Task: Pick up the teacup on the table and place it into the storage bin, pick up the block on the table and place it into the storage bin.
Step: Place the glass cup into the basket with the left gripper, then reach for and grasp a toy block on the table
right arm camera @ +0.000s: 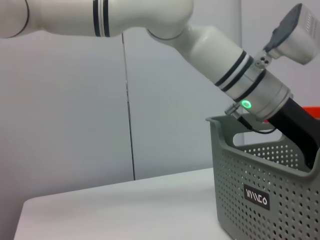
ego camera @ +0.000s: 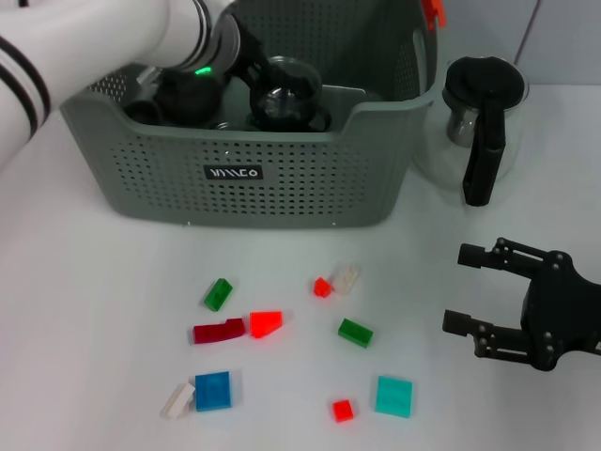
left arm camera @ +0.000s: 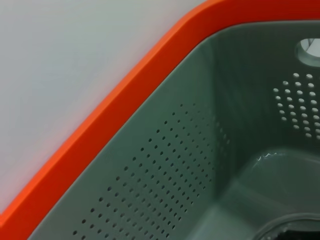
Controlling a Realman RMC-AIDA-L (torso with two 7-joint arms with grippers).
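Scattered blocks [ego camera: 266,324] front the storage bin [ego camera: 282,178], whose black label [ego camera: 234,173] carries white marks.

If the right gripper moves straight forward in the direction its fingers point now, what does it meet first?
The right gripper, open, points toward the robot's left, low over the table. The green block seems nearest to that line, but height is unclear, so it may pass above.

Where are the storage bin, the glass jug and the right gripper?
storage bin [ego camera: 141,183]: head view, on its front wall.
glass jug [ego camera: 483,160]: head view, on its black handle.
right gripper [ego camera: 460,287]: head view, between its open fingertips.
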